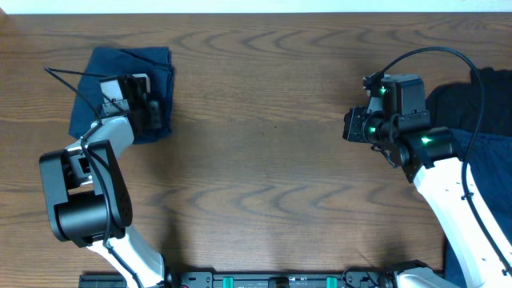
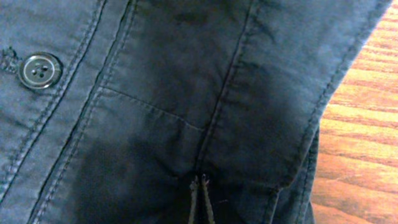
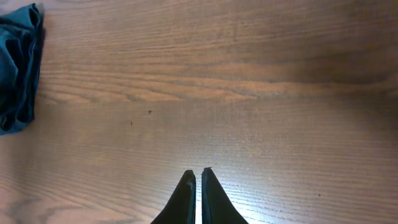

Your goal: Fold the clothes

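A folded dark blue shirt (image 1: 112, 62) lies at the far left of the wooden table (image 1: 264, 120). My left gripper (image 1: 156, 112) is over its right part. In the left wrist view the shirt (image 2: 186, 81) fills the frame, with seams and a button (image 2: 40, 70), and the left fingertips (image 2: 200, 180) are together right at the cloth. My right gripper (image 1: 346, 126) is shut and empty above bare wood at the right. The right wrist view shows its fingertips (image 3: 198, 173) closed and the shirt (image 3: 15, 68) far off at the left edge.
A pile of dark clothes (image 1: 488, 104) lies at the right edge of the table, behind and under the right arm. Bare wood (image 2: 360, 143) shows just right of the shirt's edge. A black cable (image 1: 72, 78) crosses the shirt.
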Robot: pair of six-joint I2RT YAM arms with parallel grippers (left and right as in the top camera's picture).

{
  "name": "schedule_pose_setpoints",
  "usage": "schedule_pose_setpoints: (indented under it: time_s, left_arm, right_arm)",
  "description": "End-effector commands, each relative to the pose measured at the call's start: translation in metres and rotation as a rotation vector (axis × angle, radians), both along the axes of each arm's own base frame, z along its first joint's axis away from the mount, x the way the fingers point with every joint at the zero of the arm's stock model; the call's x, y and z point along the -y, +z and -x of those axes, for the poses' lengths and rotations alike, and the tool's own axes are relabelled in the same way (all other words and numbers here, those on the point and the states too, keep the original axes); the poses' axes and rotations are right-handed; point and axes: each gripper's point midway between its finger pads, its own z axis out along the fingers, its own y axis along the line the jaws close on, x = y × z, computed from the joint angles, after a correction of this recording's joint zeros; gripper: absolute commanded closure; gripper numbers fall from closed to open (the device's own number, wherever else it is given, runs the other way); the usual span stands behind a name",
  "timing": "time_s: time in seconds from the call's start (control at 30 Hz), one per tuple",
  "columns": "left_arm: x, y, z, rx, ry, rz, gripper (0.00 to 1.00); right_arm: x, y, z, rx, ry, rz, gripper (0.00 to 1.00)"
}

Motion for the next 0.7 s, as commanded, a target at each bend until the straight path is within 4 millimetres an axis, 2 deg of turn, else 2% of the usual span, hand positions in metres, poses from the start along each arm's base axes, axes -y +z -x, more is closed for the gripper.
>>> schedule_pose_setpoints:
  time_s: [0.0,0.07,0.13,0.2,0.27,0.3,0.4,0.47,0.53,0.6,0.67]
  left_arm:
    - [-0.002,-0.013,0.021,-0.107,0.055,0.014,0.93]
    - [0.0,0.003,0.029,-0.126,0.054,0.019,0.87]
    - [0.004,0.031,0.034,-0.117,0.047,0.028,0.77]
    - [0.011,0.075,0.041,-0.078,0.03,0.048,0.69]
    - [0.017,0.12,0.052,-0.036,0.018,0.057,0.66]
    - [0.021,0.148,0.062,-0.007,0.008,0.056,0.64]
    - [0.029,0.21,0.094,0.066,0.003,0.045,0.56]
    - [0.035,0.244,0.121,0.121,0.001,0.034,0.52]
    - [0.043,0.273,0.154,0.185,-0.005,0.024,0.45]
    - [0.05,0.291,0.183,0.235,-0.005,0.014,0.41]
    - [0.056,0.305,0.21,0.286,-0.007,0.002,0.31]
  right_arm:
    - [0.003,0.001,-0.001,-0.006,-0.025,-0.006,0.95]
    - [0.003,0.002,-0.002,0.002,-0.024,-0.001,0.95]
    - [0.003,0.004,-0.004,0.023,0.002,0.016,0.95]
    - [0.002,0.008,-0.007,0.058,0.035,0.032,0.94]
    - [-0.003,0.021,-0.01,0.108,0.096,0.046,0.92]
    - [-0.004,0.033,-0.011,0.142,0.121,0.055,0.91]
    - [-0.006,0.072,-0.012,0.241,0.14,0.047,0.89]
    - [-0.008,0.108,-0.006,0.332,0.15,0.02,0.88]
    - [-0.01,0.144,0.006,0.423,0.166,-0.011,0.85]
    - [-0.009,0.173,0.024,0.497,0.175,-0.03,0.82]
    - [-0.004,0.193,0.046,0.553,0.173,-0.036,0.76]
